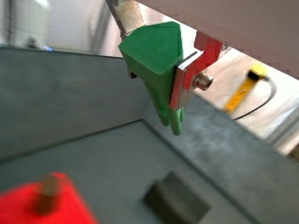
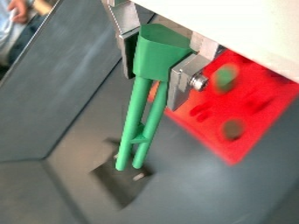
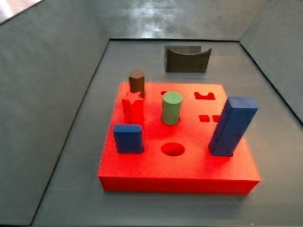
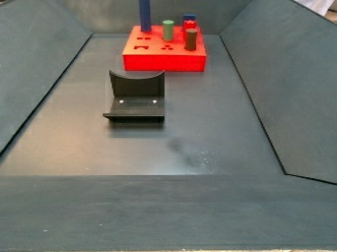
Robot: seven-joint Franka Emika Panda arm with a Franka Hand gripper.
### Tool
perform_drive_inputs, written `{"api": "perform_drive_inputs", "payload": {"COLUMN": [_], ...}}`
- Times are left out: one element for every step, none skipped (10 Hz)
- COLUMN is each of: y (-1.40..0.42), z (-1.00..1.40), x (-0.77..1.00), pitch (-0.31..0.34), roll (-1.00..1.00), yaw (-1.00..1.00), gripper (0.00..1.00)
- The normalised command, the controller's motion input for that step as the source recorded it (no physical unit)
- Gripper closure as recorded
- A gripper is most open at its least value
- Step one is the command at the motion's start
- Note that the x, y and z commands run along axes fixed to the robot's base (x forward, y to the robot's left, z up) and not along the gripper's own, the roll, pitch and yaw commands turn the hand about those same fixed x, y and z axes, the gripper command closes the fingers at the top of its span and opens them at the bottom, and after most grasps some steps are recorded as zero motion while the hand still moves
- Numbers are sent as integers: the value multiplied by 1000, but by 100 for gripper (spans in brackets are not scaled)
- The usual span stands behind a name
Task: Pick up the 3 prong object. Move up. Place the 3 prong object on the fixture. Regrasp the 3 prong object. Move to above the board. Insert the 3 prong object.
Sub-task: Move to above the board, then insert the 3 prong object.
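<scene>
In both wrist views my gripper (image 1: 156, 74) (image 2: 149, 79) is shut on the wide end of the 3 prong object (image 1: 152, 52) (image 2: 142, 109), a long slim green peg pointing down. Silver fingers (image 1: 187, 79) (image 2: 177, 83) press its sides. In a wrist view its lower end hangs over the dark fixture (image 2: 117, 185), which also shows below the peg's tip as the fixture (image 1: 176, 197); I cannot tell if they touch. The red board (image 2: 251, 105) (image 1: 35, 208) lies to one side. Both side views show the fixture (image 3: 186, 58) (image 4: 134, 95) and the board (image 3: 178, 173) (image 4: 165, 59), but neither the gripper nor the peg.
On the board stand a tall blue peg (image 3: 233, 126), a short blue peg (image 3: 127, 137), a round green cylinder (image 3: 172, 108), a brown peg (image 3: 137, 82) and a red peg (image 3: 133, 110). Grey sloping walls (image 4: 39, 98) enclose the floor.
</scene>
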Motion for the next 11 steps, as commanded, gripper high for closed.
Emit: {"api": "perform_drive_inputs", "payload": {"y": [-495, -269, -113, -76, -22, 2, 17, 4, 0, 0, 0], "z": [333, 189, 82, 67, 29, 16, 7, -3, 0, -94, -271], "x": [-458, -273, -144, -116, -85, -67, -54, -44, 0, 0, 406], "pitch": [147, 145, 138, 132, 107, 66, 20, -1, -4, -79, -159], "roll": [-1000, -1000, -1000, -1000, -999, -774, -465, -299, 0, -27, -133], "yaw": [-103, -91, -74, -71, -52, -35, -14, -10, 0, 0, 43], "gripper": [100, 100, 100, 100, 100, 100, 100, 100, 100, 100, 100]}}
